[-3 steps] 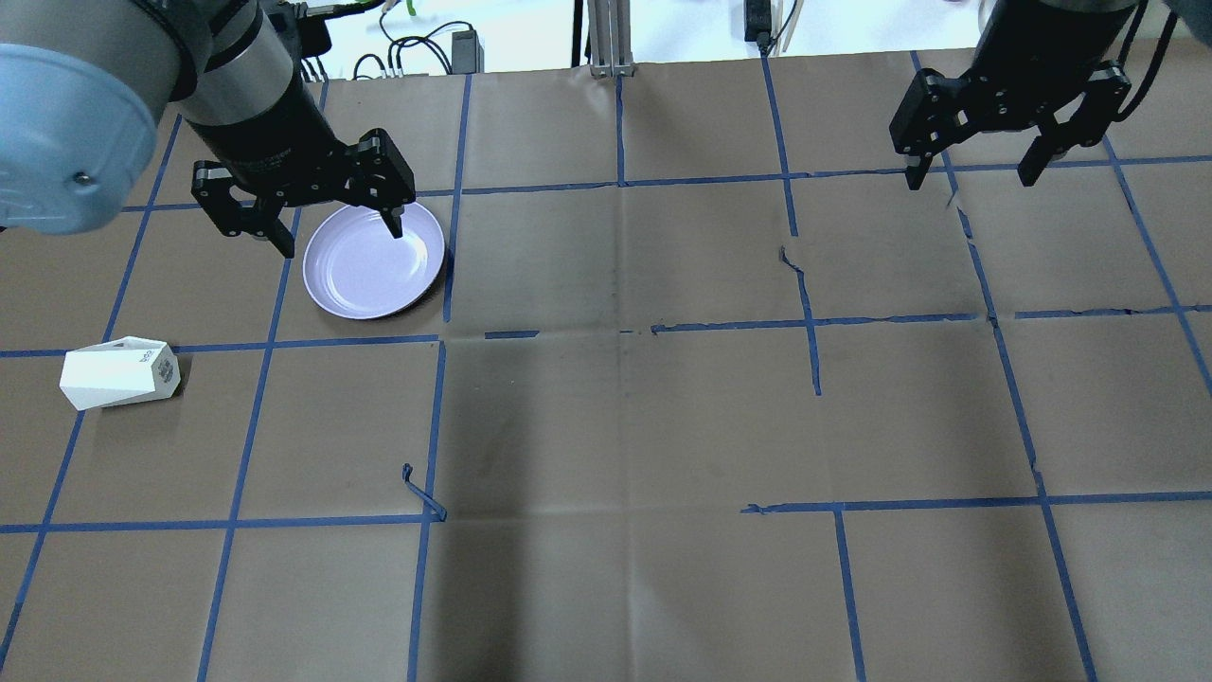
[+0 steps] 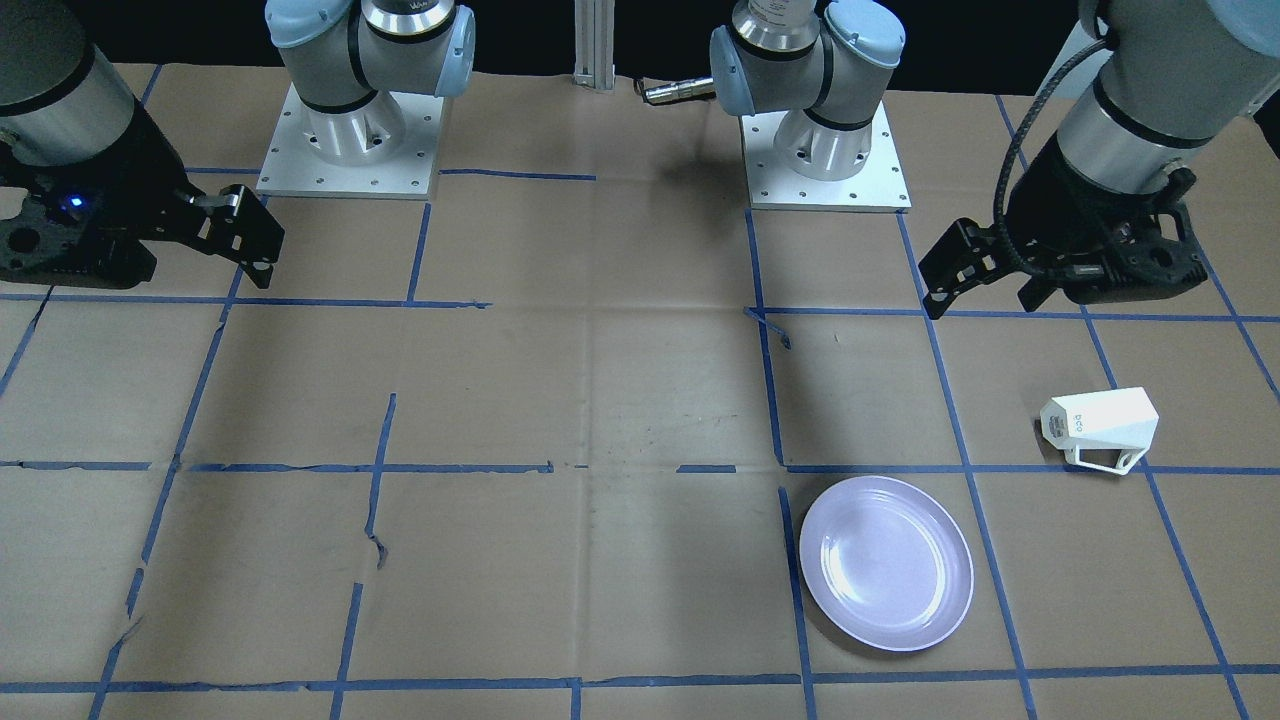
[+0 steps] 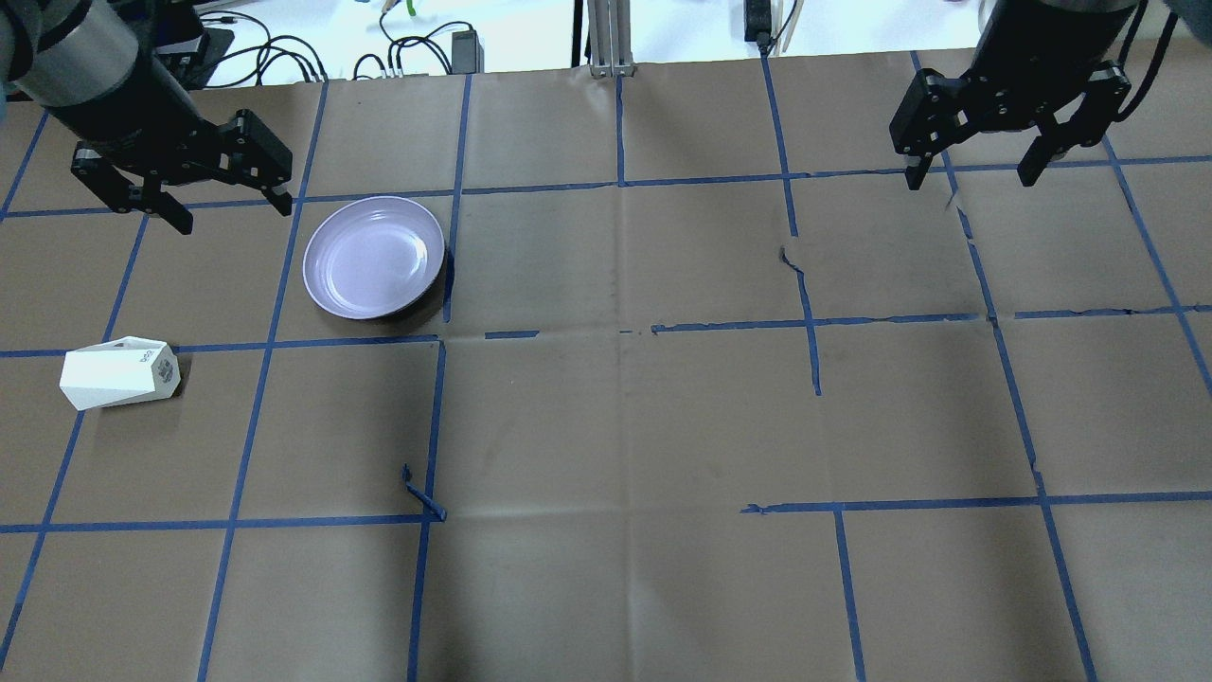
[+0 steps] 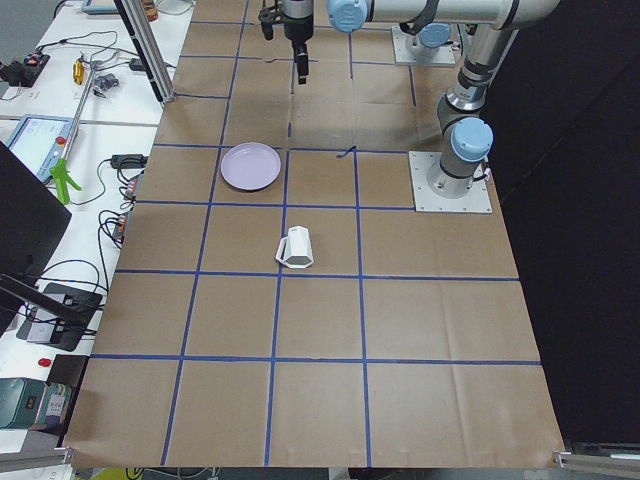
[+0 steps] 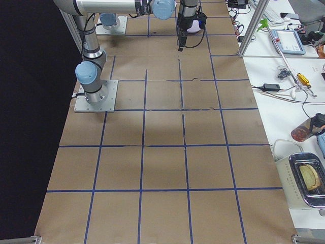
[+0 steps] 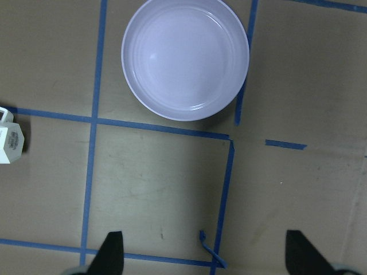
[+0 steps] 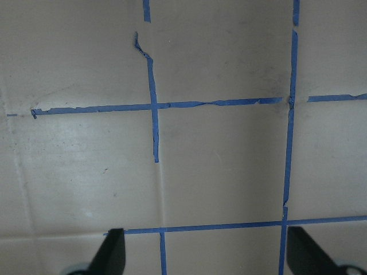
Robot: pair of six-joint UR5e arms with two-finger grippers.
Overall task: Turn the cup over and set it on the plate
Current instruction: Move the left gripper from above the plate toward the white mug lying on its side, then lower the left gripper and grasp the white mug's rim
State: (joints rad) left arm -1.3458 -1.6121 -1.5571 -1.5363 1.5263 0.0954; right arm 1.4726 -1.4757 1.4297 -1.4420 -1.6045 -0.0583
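Observation:
The white faceted cup (image 3: pixel 120 372) lies on its side at the table's left, with its lettered base toward the middle; it also shows in the front view (image 2: pixel 1100 425), the left side view (image 4: pixel 296 247) and at the left wrist view's edge (image 6: pixel 8 143). The lavender plate (image 3: pixel 374 258) lies flat and empty beyond it to the right, also in the front view (image 2: pixel 886 562) and the left wrist view (image 6: pixel 185 57). My left gripper (image 3: pixel 232 213) is open and empty, up in the air left of the plate and beyond the cup. My right gripper (image 3: pixel 969 178) is open and empty, far right.
Brown paper with a blue tape grid covers the table (image 3: pixel 625 426). A loose curl of tape (image 3: pixel 421 497) sticks up near the middle left. The two arm bases (image 2: pixel 345 130) stand at the robot's edge. Cables and gear lie beyond the far edge.
My left gripper has moved left, off the plate's rim, and now hangs over bare paper. The cup, the plate and the right arm have not moved.

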